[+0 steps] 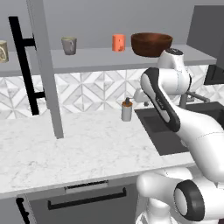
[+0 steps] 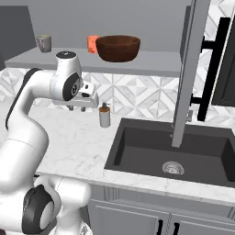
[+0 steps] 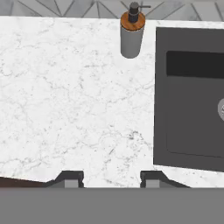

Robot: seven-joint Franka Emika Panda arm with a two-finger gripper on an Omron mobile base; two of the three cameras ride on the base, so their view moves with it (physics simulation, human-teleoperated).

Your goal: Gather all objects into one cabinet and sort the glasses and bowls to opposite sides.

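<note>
Above the marble counter, the empty pincer points straight down.

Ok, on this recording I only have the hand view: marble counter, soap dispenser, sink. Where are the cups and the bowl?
Observer: Up on the cabinet shelf. The grey cup, orange cup and brown bowl stand in a row there, left to right in the left base view.
Operator: And the third cup?
Observer: The cream mug sits at the far left edge of that view, on the other side of the open door.
Operator: Is the bowl touching the orange cup?
Observer: No, the left base view shows a gap between them.
</note>
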